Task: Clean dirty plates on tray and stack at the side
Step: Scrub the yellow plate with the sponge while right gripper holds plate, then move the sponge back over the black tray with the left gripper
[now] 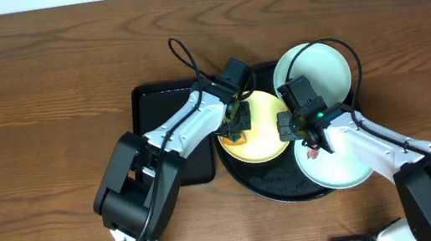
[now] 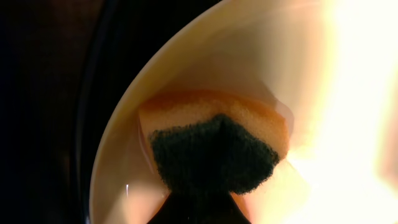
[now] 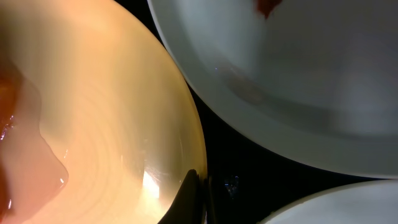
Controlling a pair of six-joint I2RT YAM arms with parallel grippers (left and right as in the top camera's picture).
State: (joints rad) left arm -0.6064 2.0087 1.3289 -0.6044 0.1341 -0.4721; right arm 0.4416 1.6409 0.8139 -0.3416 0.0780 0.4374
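Left fingers (image 1: 237,124): clenched on a sponge (image 2: 211,146), holding it down on the yellow plate (image 1: 267,140).
Sponge: orange with a dark scrubbing side, lying on the plate's inner surface right at the left fingers' tips.
Right fingers (image 3: 198,198): clenched on the yellow plate's rim, on the side opposite the left fingers.
Yellow plate: lies in the round tray (image 1: 280,186), between the two sets of fingers; a wet reddish film (image 3: 18,124) shows on it, well away from the right fingers.
Far mint plate (image 1: 318,68): just beyond the right fingers, at the tray's far edge.
Near mint plate (image 1: 345,168): just behind the right fingers, with a red smear (image 1: 313,154).
Rectangular tray (image 1: 159,111): under the left arm, behind the left fingers, just beside the round tray.
Bench (image 1: 43,94): brown wood, carries both trays.
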